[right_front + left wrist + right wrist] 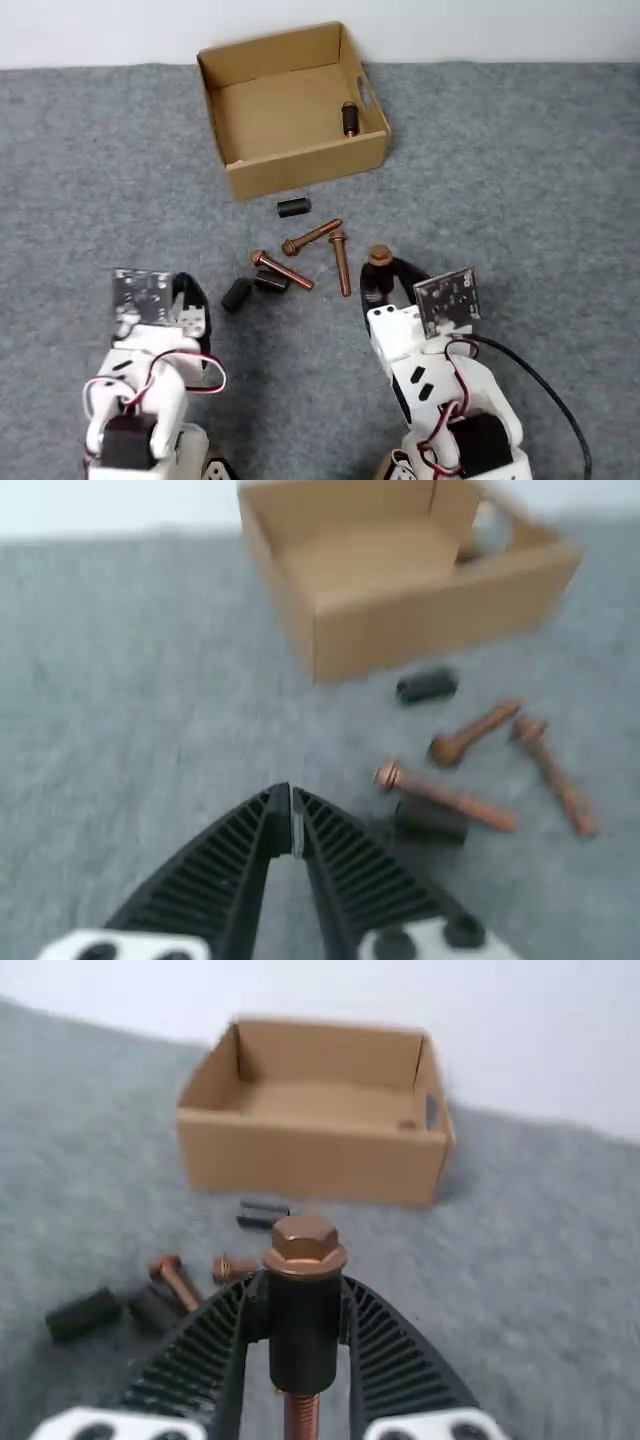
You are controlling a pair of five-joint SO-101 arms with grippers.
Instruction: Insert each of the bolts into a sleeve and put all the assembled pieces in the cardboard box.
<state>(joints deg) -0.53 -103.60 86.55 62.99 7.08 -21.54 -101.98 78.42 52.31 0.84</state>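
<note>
My right gripper (300, 1305) is shut on a black sleeve with a copper bolt (305, 1245) through it, head upward, held above the carpet (378, 272). Three loose copper bolts (311, 237) (341, 263) (281, 270) lie in the middle of the carpet. Near them are three empty black sleeves (293, 208) (271, 282) (236, 294). The cardboard box (305, 165) stands at the far side with one assembled piece (349, 119) inside. My left gripper (291, 815) is shut on nothing, low over the carpet, to the left of the sleeves (190, 298).
Grey carpet (520, 190) covers the table, with bare stretches left and right of the box. A white wall runs behind the box. A black cable (545, 385) trails from the right arm toward the near edge.
</note>
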